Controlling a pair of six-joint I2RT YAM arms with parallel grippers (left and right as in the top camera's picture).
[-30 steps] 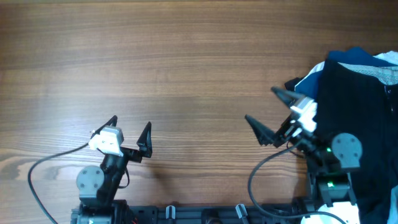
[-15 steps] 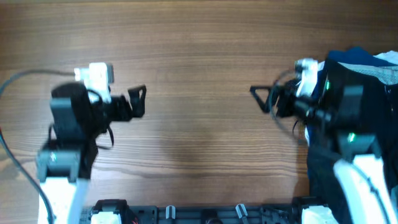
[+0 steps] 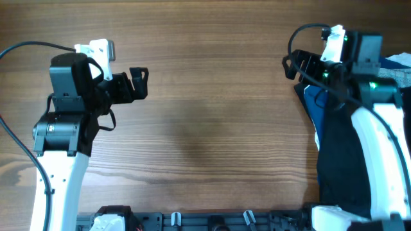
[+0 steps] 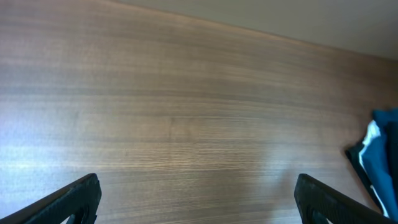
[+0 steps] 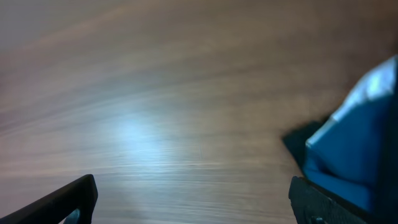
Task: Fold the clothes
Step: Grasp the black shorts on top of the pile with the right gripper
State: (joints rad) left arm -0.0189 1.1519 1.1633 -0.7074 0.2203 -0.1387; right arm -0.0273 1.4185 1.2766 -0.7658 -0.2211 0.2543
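The clothes (image 3: 334, 167), a large black garment, lie crumpled at the table's right edge, partly under my right arm. In the right wrist view a dark corner of the clothes (image 5: 296, 140) shows beside blue cloth. My right gripper (image 3: 290, 67) hovers open above the pile's far left corner, and the same right gripper (image 5: 193, 202) has only bare wood between its fingers. My left gripper (image 3: 142, 83) is open over bare table at the far left, a long way from the clothes. In its own view the left gripper (image 4: 199, 202) is empty.
A royal blue garment (image 3: 313, 102) pokes out from under the black one; that blue garment (image 5: 354, 143) (image 4: 380, 155) shows in both wrist views. Pale cloth (image 3: 398, 61) lies at the far right. The wooden table (image 3: 212, 128) stretches between the arms.
Both arms swung away from the front edge toward the far side. The left gripper went up and away, the right one to the pile's far corner. Both stayed open.
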